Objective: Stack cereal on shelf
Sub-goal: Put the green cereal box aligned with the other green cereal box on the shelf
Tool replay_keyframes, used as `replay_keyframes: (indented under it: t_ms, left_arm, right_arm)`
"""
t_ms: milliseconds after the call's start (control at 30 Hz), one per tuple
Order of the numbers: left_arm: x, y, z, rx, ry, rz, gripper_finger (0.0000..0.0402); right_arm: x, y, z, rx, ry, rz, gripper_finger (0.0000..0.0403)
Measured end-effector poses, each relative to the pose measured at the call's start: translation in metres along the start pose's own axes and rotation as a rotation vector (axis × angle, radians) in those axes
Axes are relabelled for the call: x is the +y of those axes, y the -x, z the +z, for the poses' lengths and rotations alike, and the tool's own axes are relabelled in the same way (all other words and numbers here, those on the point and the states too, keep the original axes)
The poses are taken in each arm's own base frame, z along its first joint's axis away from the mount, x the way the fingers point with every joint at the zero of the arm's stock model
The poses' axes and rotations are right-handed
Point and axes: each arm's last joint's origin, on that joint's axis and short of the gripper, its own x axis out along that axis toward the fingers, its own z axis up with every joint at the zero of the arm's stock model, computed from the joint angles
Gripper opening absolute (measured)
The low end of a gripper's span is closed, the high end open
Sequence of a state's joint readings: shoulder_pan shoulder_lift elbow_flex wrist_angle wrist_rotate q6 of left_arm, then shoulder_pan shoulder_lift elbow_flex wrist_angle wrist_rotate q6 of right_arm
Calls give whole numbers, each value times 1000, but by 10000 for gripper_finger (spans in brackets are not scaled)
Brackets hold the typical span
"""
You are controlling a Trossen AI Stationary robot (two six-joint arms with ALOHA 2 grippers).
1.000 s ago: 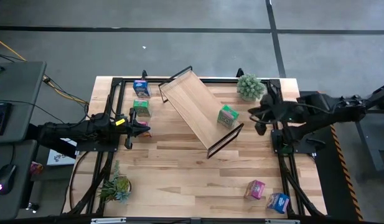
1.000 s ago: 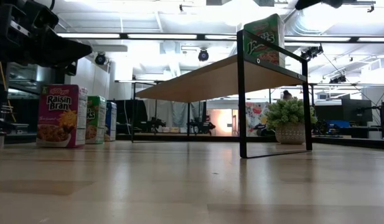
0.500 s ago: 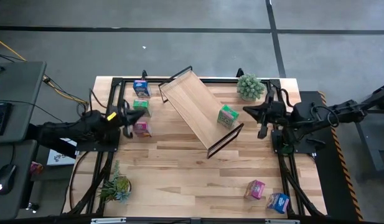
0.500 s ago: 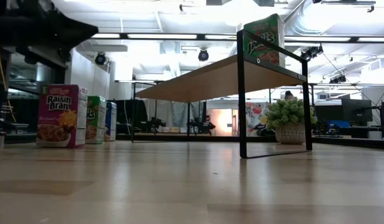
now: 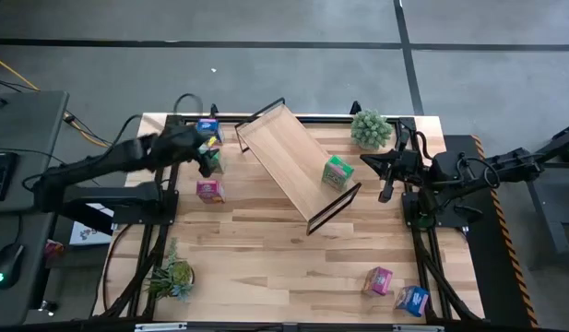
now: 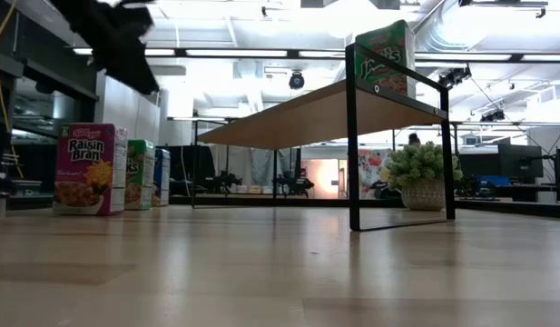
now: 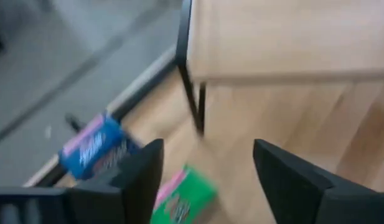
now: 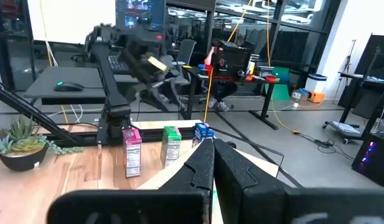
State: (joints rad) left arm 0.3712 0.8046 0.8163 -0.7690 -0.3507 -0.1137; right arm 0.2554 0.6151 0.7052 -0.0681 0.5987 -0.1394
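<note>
Six cereal boxes: one (image 5: 337,171) on shelf (image 5: 284,152), five on surface (image 5: 266,249); left gripper (image 5: 208,155) spread, right gripper (image 5: 387,175) clenched.

right tool (image 8: 211,163) closed | three cereal boxes (image 8: 170,147) upright | plant (image 8: 20,146)
</note>
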Motion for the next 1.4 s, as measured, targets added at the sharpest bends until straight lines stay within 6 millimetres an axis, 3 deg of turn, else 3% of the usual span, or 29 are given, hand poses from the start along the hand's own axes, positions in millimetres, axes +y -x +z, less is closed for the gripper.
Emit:
replay_keyframes:
  t_ms: [233, 467, 900, 1400]
  left_arm:
    - [2, -27, 26, 349, -168, -193, 273]
    - [6, -55, 22, 550, -430, -204, 272]
    - [9, -63, 21, 580, -685, -183, 271]
    - [27, -91, 16, 693, -658, -189, 271]
  right_arm:
    - [2, -2, -4, 31, 21, 9, 0]
    - [6, -8, -7, 55, 38, 12, 0]
    - [11, -14, -11, 83, 50, 16, 0]
    - [11, -14, -11, 83, 50, 16, 0]
